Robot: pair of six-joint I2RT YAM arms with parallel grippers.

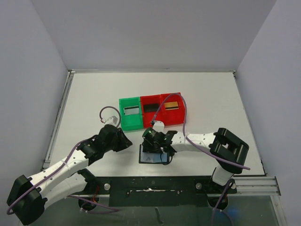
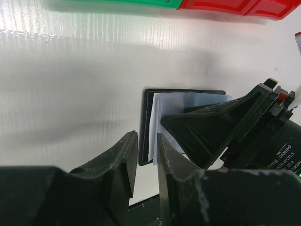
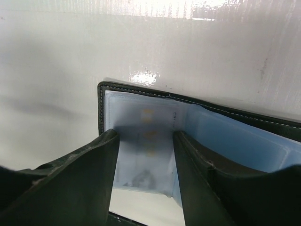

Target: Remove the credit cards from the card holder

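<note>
A white table (image 1: pixel 211 94) with a finely ribbed surface is enclosed on three sides by plain, pale grey walls. A back wall (image 1: pixel 155 33) is set along the far edge, and a left wall (image 1: pixel 23 70) and a right wall (image 1: pixel 277 70) along the sides. A metal rail (image 1: pixel 59 117) is run along the left edge, and a dark strip (image 1: pixel 155 184) is fixed along the near edge. Light is thrown back as bright glare (image 3: pixel 146 75) from the surface.

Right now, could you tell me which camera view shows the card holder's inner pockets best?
The right wrist view: the card holder fills it, pale blue pockets between the fingers of the right gripper. The left wrist view shows its stitched edge beside that gripper; the top view shows it small, partly under the gripper.
</note>
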